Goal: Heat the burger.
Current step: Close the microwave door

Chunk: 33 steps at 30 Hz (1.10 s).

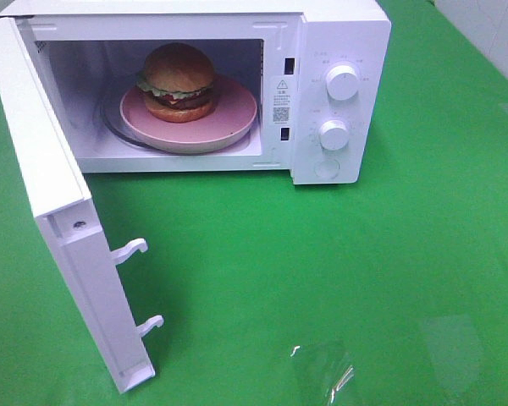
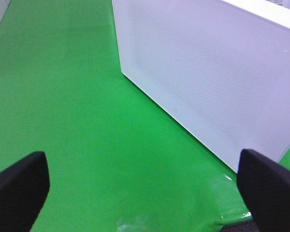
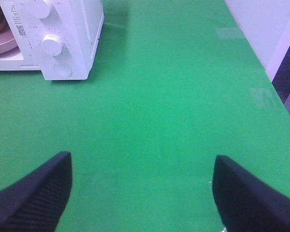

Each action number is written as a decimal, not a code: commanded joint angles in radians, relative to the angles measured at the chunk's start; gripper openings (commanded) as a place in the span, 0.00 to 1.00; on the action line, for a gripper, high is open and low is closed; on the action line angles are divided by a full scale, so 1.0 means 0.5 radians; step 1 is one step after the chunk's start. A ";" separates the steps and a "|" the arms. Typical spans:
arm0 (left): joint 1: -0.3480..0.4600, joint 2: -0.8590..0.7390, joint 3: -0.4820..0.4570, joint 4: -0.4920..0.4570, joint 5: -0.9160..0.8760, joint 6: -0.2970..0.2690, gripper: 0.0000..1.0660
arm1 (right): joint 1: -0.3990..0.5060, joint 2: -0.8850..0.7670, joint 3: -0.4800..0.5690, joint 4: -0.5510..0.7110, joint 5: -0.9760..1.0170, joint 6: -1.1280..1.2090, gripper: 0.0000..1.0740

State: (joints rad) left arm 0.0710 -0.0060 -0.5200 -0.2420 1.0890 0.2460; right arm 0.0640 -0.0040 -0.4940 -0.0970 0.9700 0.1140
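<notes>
While the one microwave [image 1: 339, 21] stands on the green table [image 1: 364, 271] with its door [image 1: 34, 169] swung wide, the high view shows one burger [image 1: 179, 80] sitting on one pink plate [image 1: 229, 118] inside the cavity. Two round knobs [image 1: 343, 83] [image 1: 334, 134] sit one above the other on the control panel [image 1: 360, 114]. Two white latch hooks [image 1: 131, 249] [image 1: 152, 324] jut from the door's edge.

In the left wrist view, the left pincer [image 2: 142, 169] is released. Its two black fingers [image 2: 19, 188] are spread wide with only bare table between them. The door's dotted outer face stands ahead of this pincer, clear of both fingertips.

In the right wrist view, the right pincer [image 3: 142, 169] is also released, its two fingers [image 3: 34, 193] apart and gripping nothing. Well ahead of it and off to one side stands the control panel, with both knobs and one round button [image 3: 63, 70] under them. Beyond the panel, a sliver of the plate and the burger shows inside the cavity, far from this pincer.
</notes>
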 commanded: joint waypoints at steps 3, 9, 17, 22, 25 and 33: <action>-0.004 -0.032 0.004 -0.002 -0.030 -0.006 0.92 | -0.010 -0.054 0.002 0.002 -0.016 0.026 0.71; -0.004 -0.032 0.002 -0.004 -0.036 -0.006 0.92 | -0.010 -0.054 0.002 0.002 -0.016 0.026 0.71; -0.004 -0.030 -0.086 -0.002 -0.274 -0.012 0.87 | -0.010 -0.054 0.002 0.002 -0.016 0.026 0.71; -0.004 0.080 -0.086 0.016 -0.502 -0.012 0.65 | -0.010 -0.054 0.002 0.002 -0.016 0.026 0.71; -0.004 0.254 -0.086 0.020 -0.646 -0.012 0.37 | -0.010 -0.054 0.002 0.002 -0.016 0.026 0.71; -0.004 0.618 -0.086 0.018 -0.920 -0.006 0.00 | -0.010 -0.054 0.002 0.002 -0.016 0.026 0.71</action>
State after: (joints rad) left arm 0.0710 0.2980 -0.5560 -0.2280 0.6560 0.2460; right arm 0.0640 -0.0040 -0.4940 -0.0970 0.9700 0.1140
